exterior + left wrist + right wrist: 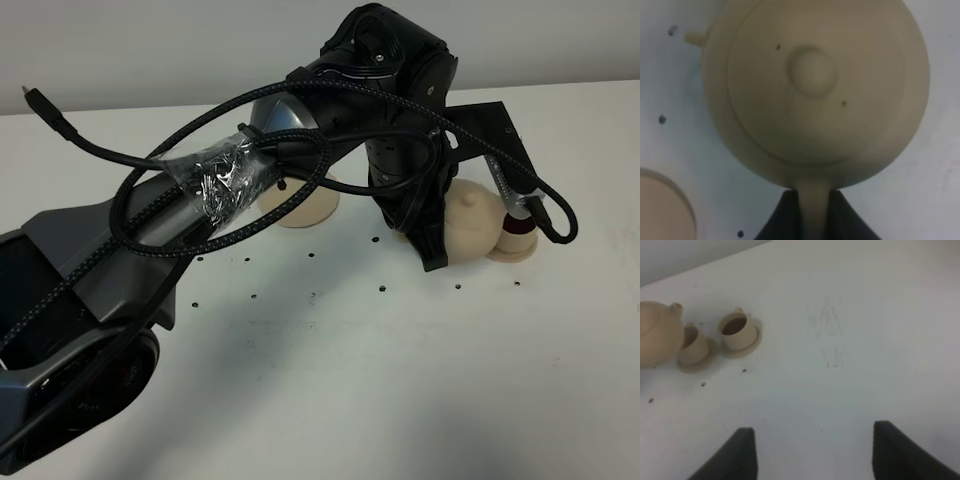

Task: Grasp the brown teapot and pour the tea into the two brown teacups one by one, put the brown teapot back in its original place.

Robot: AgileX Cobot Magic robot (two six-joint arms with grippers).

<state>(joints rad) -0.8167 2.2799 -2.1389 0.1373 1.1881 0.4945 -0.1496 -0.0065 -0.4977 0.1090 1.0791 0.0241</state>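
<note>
Brown teapot (815, 125) clamped by the left end effector (814, 199), its two dark fingers (782, 217) closed tight on either side of the straight handle (814, 212), no gap showing. From the left wrist camera, a look straight down onto the knobbed lid (811, 71), seated in place, with the short spout (692, 37) jutting from the body round the side from the handle. In the exterior high view, brown teapot (478, 218) at three o'clock from the middle of the white counter (330, 370), the left arm (160, 225) extended across to it from eight o'clock under loops of braided cable (72, 131). Contact between teapot base and counter: impossible to tell. Just beside the teapot at its three o'clock, a teacup (516, 240), dark reddish inside (518, 226), partly crossed by the cable. At the teapot's nine o'clock, well apart and half hidden behind the arm, the wide saucer (300, 210). From the right wrist camera: near teacup (692, 346) just beside the teapot on its spout side, far teacup (737, 331) next to that, dark inside, each on its own small saucer (754, 342). Which of the two appears in the exterior high view: impossible to tell. Right end effector (812, 429) open, fingers spread wide with nothing between, over the counter and well apart from the tea things.
</note>
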